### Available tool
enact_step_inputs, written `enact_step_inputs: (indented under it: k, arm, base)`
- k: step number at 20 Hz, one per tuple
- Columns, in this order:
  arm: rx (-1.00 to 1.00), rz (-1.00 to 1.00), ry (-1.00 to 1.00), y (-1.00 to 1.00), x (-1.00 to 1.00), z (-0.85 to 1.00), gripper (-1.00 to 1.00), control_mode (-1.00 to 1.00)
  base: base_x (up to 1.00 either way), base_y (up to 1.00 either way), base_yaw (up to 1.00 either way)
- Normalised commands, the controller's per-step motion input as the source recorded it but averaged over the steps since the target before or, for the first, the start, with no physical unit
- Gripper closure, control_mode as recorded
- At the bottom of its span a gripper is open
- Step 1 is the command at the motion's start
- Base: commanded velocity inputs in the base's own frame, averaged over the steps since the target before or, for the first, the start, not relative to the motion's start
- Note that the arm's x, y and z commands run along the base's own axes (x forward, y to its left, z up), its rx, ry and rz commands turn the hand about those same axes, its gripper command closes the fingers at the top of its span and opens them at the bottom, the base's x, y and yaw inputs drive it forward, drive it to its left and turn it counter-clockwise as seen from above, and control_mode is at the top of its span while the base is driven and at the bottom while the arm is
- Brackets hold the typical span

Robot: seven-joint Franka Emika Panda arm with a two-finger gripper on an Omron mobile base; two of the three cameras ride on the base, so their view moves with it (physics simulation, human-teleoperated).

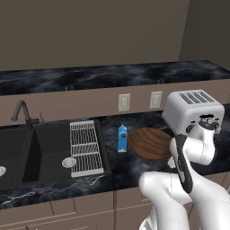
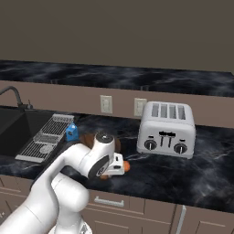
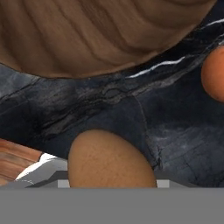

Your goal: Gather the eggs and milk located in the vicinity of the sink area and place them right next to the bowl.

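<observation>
A: Egg (image 3: 111, 159) is right at my gripper (image 3: 112, 183), jaws closed on it, low over the counter (image 3: 175, 144) beside the bowl (image 3: 96, 35).
B: Others?
A: Second egg (image 3: 214, 72) near the bowl; milk (image 1: 122, 138) left of it.

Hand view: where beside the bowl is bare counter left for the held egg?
Dark counter lies bare between the bowl rim, the held egg and the second egg at the right edge. Crowded only close against that egg.
</observation>
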Motion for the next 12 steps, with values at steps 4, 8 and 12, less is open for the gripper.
enact_step_inputs:
  k: [4,8,12]
  arm:
    - [0.0,0.0,-0.02,0.12,0.0,-0.47,1.0,-1.0]
    - [-0.01,0.0,-0.03,0.18,0.0,-0.38,1.0,-1.0]
    - [0.0,0.0,-0.05,0.21,-0.01,-0.06,1.0,-1.0]
  base:
    - [0.0,0.0,0.0]
    - [0.0,0.0,0.0]
    - [0.0,0.0,0.0]
